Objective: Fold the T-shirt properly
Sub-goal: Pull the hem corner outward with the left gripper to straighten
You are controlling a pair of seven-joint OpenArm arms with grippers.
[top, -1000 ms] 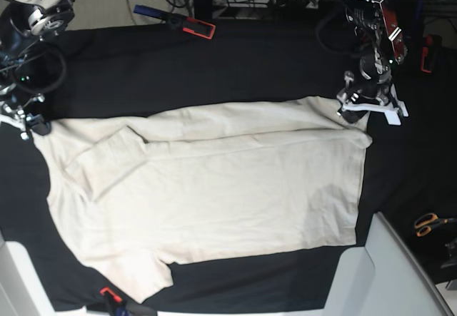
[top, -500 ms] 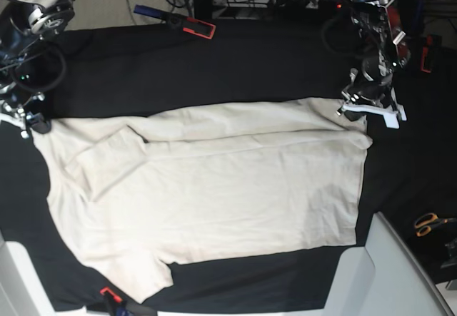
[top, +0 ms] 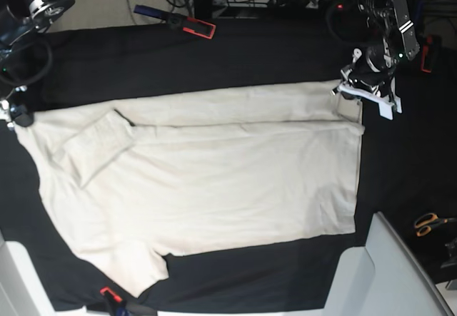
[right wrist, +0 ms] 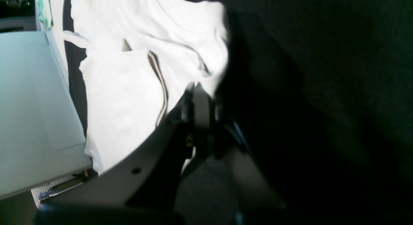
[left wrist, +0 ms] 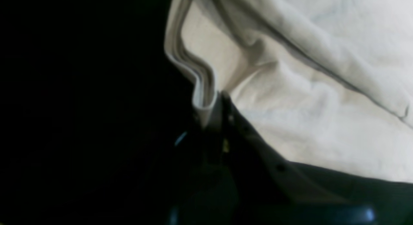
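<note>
Fabric is pinched at both far corners: the left end effector point(top: 348, 91) is clamped on the T-shirt point(top: 214, 187) hem corner, the right end effector point(top: 16, 115) closed on the shoulder end, though the dim wrist view leaves that grip less sure. The shirt lies spread across the black desk point(top: 214, 59). Next, likely keeping both corners low and drawing the far edge a little farther away to smooth the shirt, then letting go.

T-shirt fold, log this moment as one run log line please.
phase: far edge gripped | left gripper: shut on T-shirt hem corner | right gripper: shut on T-shirt shoulder-end corner | shirt: spread on black table cloth
</note>
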